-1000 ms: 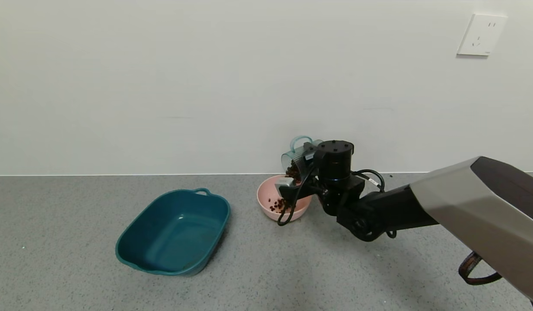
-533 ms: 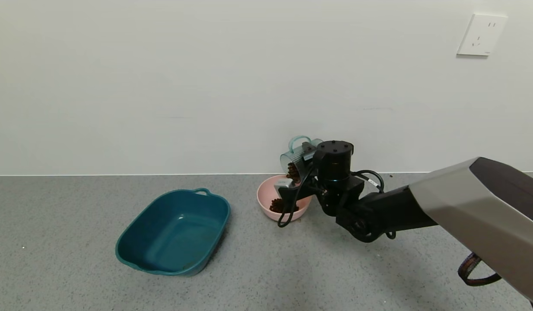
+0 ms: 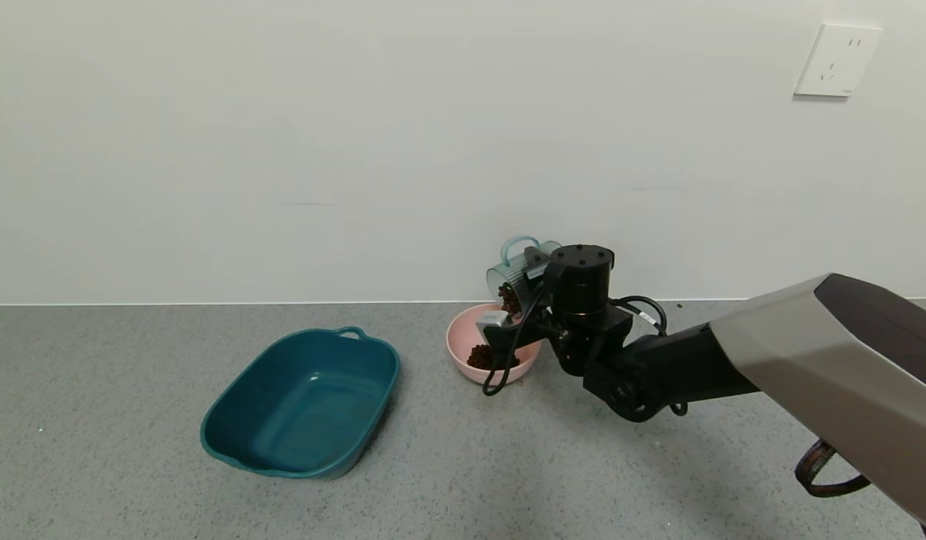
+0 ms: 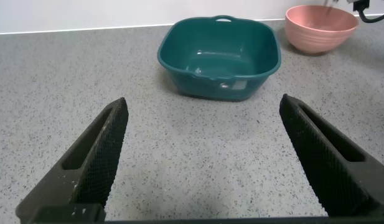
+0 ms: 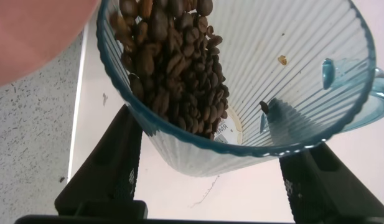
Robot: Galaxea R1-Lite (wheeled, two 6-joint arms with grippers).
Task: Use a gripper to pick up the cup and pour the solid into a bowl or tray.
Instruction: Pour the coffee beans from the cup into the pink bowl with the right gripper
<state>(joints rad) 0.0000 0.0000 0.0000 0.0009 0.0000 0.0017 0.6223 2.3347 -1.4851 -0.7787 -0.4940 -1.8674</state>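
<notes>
- The cup (image 3: 517,268), a ribbed, see-through blue-grey mug, hung tipped on its side above the pink bowl (image 3: 463,352) near the wall, mouth angled down toward the bowl and its small handle turned upward.
- It looked a light, thin-walled plastic piece, stiff enough to take a squeeze across the body but smooth between the ribs; the body, not the little handle, seemed the sound place to hold it.
- The solid (image 5: 173,68), dark brown bean-like pieces, lay banked along the low side of the cup wall down to the rim, loose and dry, likely to slide in a rush once the tilt steepened.
- A heap of the same pieces sat in the bowl, so the pour looked well along though not finished.
- The right gripper (image 3: 527,289) had the cup clamped across its ribbed body, a black finger on either side as seen from the right wrist, with a white part and looped cables hanging over the bowl's near rim.
- The bowl appeared light too; a nudge from the cables might shift it.
- A teal tray (image 3: 377,364) stood apart on the grey countertop (image 3: 658,480), to the robot's left of the bowl, with no beans to be seen in it.
- The left gripper (image 4: 204,165) hovered well above the counter, fingers spread wide, holding nothing, facing the tray.
</notes>
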